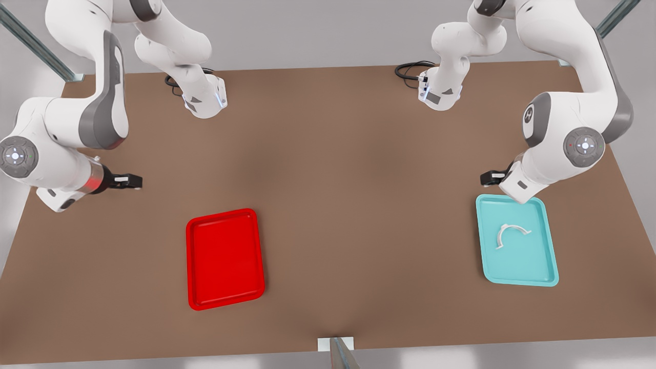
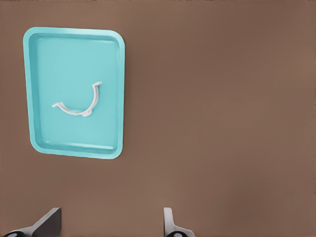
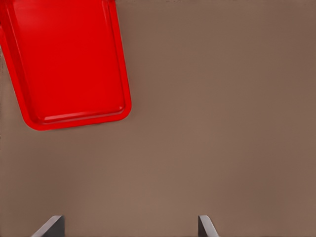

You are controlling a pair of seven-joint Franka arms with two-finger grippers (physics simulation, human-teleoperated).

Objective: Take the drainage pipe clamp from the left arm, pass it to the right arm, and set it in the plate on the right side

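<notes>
Clamp [image 1: 510, 234] lies in tray [image 1: 543, 266], front view's right; plate [image 1: 225, 302] on table [image 1: 359, 179], front view's left, well apart.

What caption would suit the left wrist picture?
White drainage pipe clamp lying in a teal tray on the brown table, left gripper open above.

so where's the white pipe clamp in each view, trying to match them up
Front view: the pipe clamp lies in the teal tray at the front view's right, just below the left end effector.
Left wrist view: the clamp lies near the middle of that tray.
Right wrist view: the clamp is not in it; the red tray is.
Shared landmark: the brown table.
</notes>
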